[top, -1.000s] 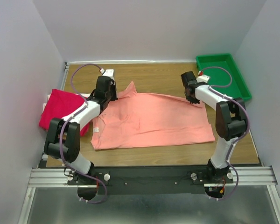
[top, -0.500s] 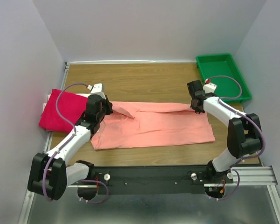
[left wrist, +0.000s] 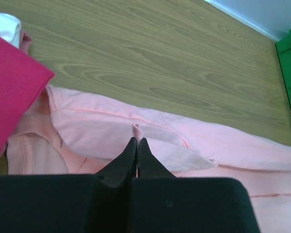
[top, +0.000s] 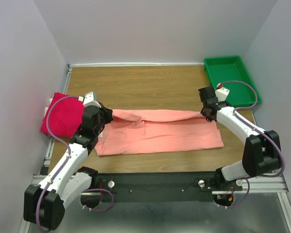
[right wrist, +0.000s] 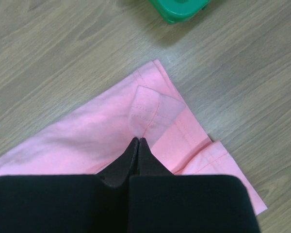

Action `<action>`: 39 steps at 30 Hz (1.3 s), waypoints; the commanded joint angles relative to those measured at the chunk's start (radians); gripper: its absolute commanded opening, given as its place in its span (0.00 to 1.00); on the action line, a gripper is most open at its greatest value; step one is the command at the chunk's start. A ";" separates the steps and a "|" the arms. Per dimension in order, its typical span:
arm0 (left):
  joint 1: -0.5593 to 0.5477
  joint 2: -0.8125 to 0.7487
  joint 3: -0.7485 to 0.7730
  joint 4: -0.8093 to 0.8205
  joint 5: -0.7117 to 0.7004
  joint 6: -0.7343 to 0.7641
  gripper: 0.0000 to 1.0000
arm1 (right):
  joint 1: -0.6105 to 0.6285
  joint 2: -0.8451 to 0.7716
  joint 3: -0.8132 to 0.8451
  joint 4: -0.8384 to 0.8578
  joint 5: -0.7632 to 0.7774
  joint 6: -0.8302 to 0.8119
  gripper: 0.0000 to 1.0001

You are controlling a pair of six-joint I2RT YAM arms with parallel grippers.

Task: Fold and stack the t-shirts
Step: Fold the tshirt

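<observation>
Far edge of pink t-shirt [top: 160, 137] pinched at each end, left gripper [left wrist: 137, 141] and right gripper [right wrist: 138, 141], likely so it folds over lengthwise evenly.

Looks like a robotics lab cell I'm working in, not anyone's home. Blank pale walls [top: 150, 29] box in three sides of a small wooden table [top: 155, 82], with nothing hung on them. My left arm [top: 70, 155] and right arm [top: 235, 124] are bolted to a black bar [top: 155, 184] on an aluminium rail [top: 262, 182] at the near edge, purple cables [top: 242, 82] looped along them in the open. Props are sparse and staged: a salmon t-shirt [top: 160, 133], a magenta t-shirt [top: 63, 116], a green plastic tray [top: 230, 73]. Below the rail, what may be a metal sheet [top: 155, 216]; it's hard to say from up here.
</observation>
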 commanded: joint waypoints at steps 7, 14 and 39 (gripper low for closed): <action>-0.008 -0.053 0.063 -0.116 -0.083 -0.073 0.00 | 0.001 -0.040 0.008 -0.003 0.024 -0.051 0.00; -0.008 0.013 0.163 -0.179 -0.117 -0.050 0.00 | 0.003 -0.026 0.066 -0.025 0.030 -0.074 0.00; -0.060 -0.418 -0.195 -0.303 -0.141 -0.372 0.92 | 0.003 -0.190 -0.180 -0.108 0.104 0.049 0.54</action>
